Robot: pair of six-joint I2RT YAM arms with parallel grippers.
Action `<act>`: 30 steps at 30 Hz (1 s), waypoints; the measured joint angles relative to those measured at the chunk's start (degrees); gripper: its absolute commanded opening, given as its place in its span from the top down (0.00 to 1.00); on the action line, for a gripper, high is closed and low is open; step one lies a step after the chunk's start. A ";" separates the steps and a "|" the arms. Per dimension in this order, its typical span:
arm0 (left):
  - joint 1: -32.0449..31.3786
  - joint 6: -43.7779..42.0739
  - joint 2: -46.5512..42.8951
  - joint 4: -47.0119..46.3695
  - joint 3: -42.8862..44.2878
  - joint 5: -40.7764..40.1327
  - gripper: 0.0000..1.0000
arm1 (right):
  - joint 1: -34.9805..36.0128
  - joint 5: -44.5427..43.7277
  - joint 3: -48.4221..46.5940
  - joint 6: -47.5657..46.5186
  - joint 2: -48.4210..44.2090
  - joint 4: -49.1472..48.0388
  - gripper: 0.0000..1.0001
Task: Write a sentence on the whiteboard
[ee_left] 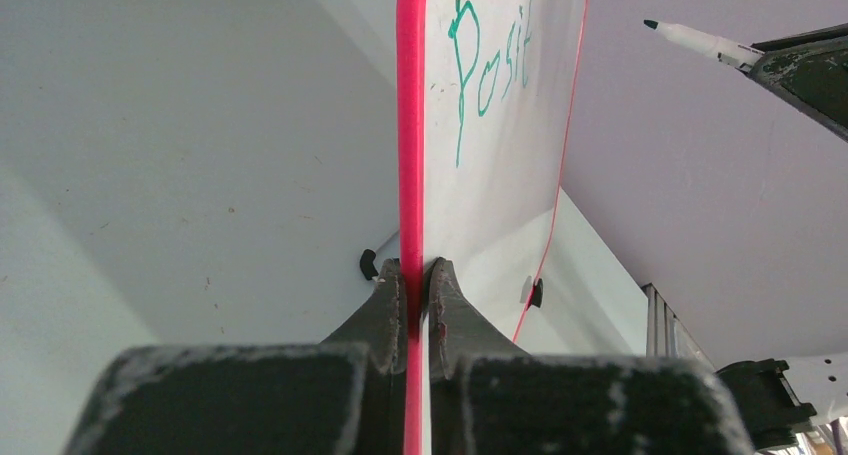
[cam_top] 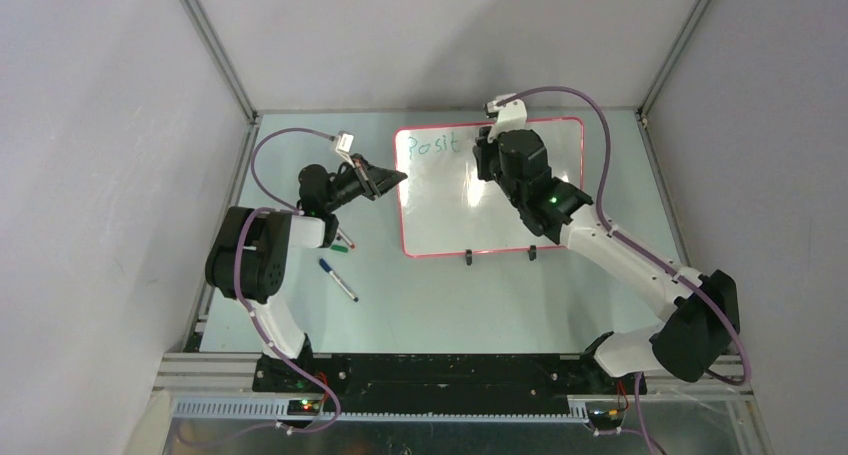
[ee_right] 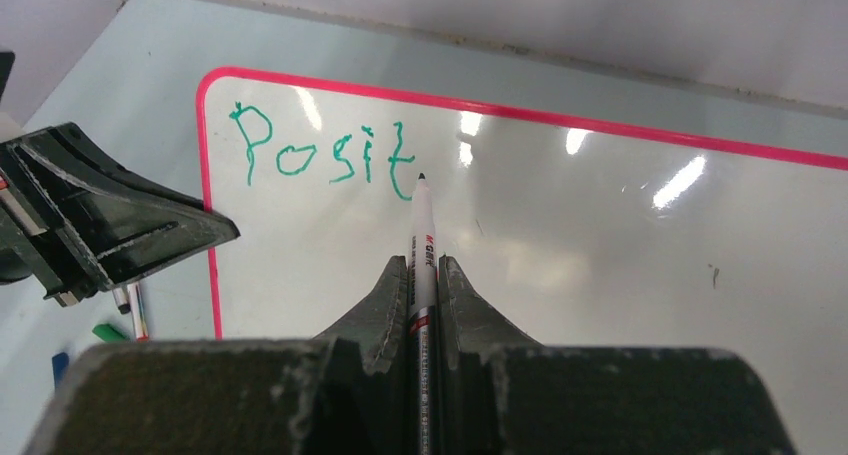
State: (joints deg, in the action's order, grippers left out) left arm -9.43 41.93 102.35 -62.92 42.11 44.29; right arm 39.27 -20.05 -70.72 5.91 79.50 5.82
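The whiteboard [cam_top: 500,210] stands tilted in the middle of the table, white with a red-pink rim. Green letters "Posit" [cam_top: 428,145] stand at its top left; they also show in the left wrist view [ee_left: 490,70] and the right wrist view [ee_right: 320,155]. My left gripper [ee_left: 415,275] is shut on the board's left rim [ee_left: 411,125]. My right gripper [ee_right: 423,270] is shut on a white marker [ee_right: 421,235], dark tip just right of the "t", clear of the board. The marker also shows in the left wrist view [ee_left: 700,43].
Loose markers lie on the table left of the board, a blue-capped one [cam_top: 338,280] and a green-capped one [cam_top: 343,243]. The board's two small black feet [cam_top: 500,254] sit at its near edge. Grey walls with metal rails enclose the table.
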 measured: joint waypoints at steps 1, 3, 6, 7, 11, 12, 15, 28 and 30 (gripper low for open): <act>0.00 0.00 0.00 0.00 0.00 0.00 0.95 | -0.02 0.00 0.57 -0.02 -0.39 -0.98 1.00; 0.00 -0.02 -0.02 0.02 0.00 0.00 0.95 | -0.15 0.02 1.27 0.00 -0.48 -2.34 1.00; 0.00 -0.44 -0.04 0.17 0.00 -0.04 0.95 | -0.28 0.39 2.34 0.07 -0.44 -3.43 1.00; 0.00 -0.50 -0.13 0.33 0.00 -0.07 0.95 | -0.28 0.63 2.51 0.07 -0.44 -3.61 1.00; -0.09 -1.01 -0.50 0.74 -0.07 -0.11 0.94 | -0.35 1.51 2.86 0.11 -0.42 -4.87 1.00; -0.09 -1.07 -0.66 0.81 -0.09 -0.11 0.94 | -0.35 1.57 3.02 0.11 -0.42 -5.31 1.00; -0.11 -1.33 -0.79 0.96 -0.11 -0.13 0.94 | -0.39 1.92 3.69 0.11 -0.42 -6.27 1.00; -0.33 -1.66 -1.92 0.09 -2.05 -1.92 0.70 | -1.75 2.12 10.78 0.15 -2.97 -12.46 1.00; -0.39 -2.56 -2.51 0.59 -2.91 -2.75 0.65 | -2.10 2.34 11.39 0.35 -3.34 -13.33 1.00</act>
State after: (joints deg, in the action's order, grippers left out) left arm -9.82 39.38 99.83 -62.33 39.20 41.54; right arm 37.17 -17.72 -59.33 6.26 76.16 -7.51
